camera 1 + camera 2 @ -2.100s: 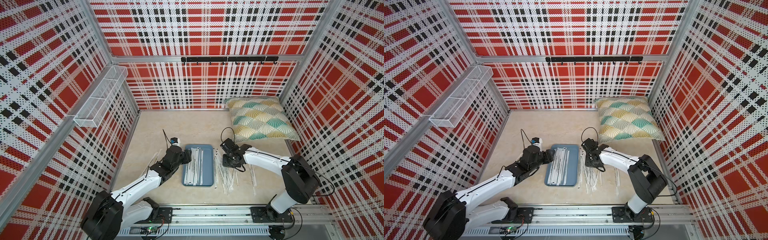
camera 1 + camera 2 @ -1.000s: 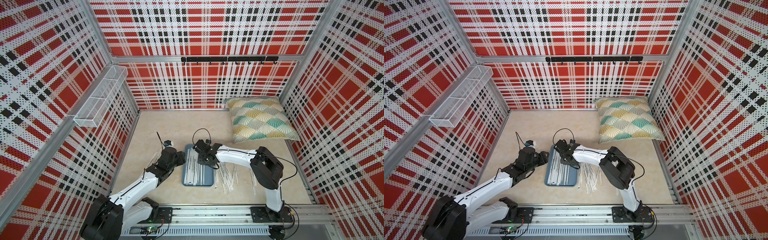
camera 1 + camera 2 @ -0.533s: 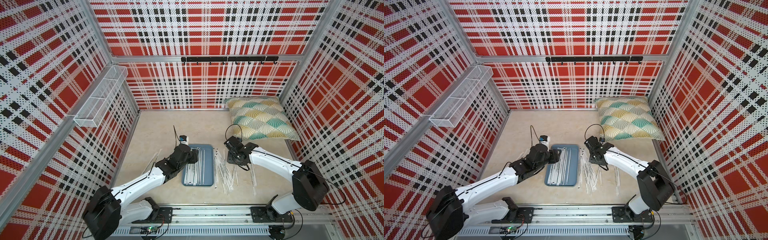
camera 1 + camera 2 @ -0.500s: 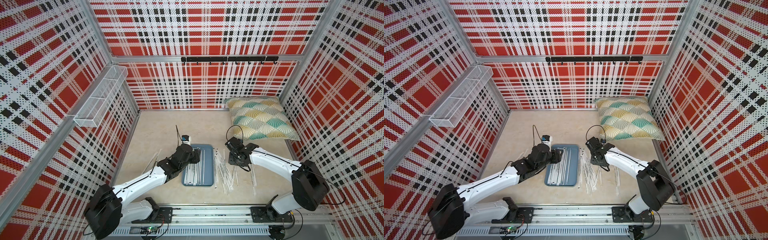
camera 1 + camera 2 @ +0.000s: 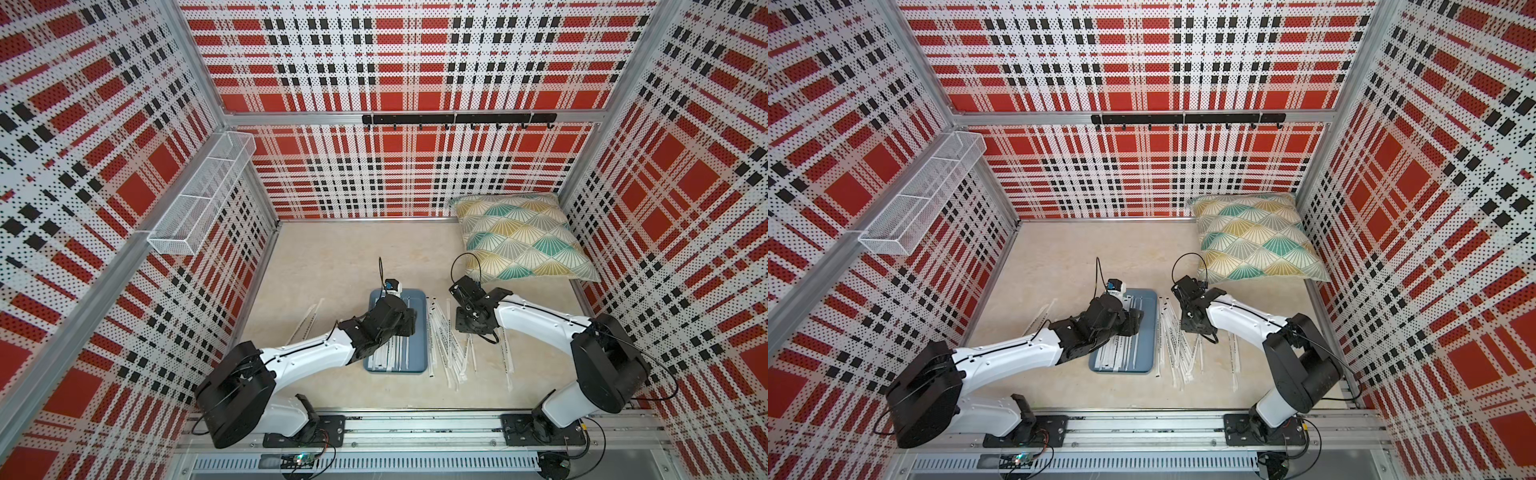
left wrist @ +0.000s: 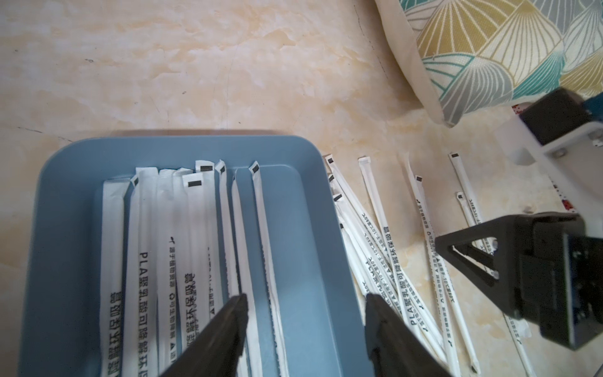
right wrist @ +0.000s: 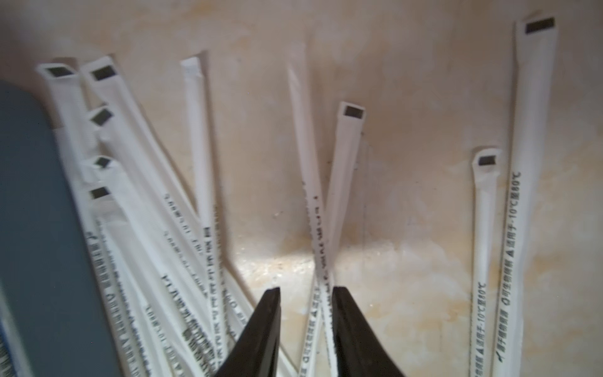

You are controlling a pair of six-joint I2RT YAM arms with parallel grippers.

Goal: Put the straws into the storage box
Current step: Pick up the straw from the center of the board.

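Left end effector gapes over slate-blue plastic tray; right end effector narrowly straddles white paper-wrapped straws, visible only in wrist views.

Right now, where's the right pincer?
In both top views the right pincer is low over the loose straws just right of the storage box, open jaws straddling two crossed ones.

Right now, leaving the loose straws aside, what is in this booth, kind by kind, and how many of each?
Robot arms: 2
Slate-blue tray: 1
Patterned pillow: 1
White wire-mesh basket: 1
Black hook rail: 1
Total: 6
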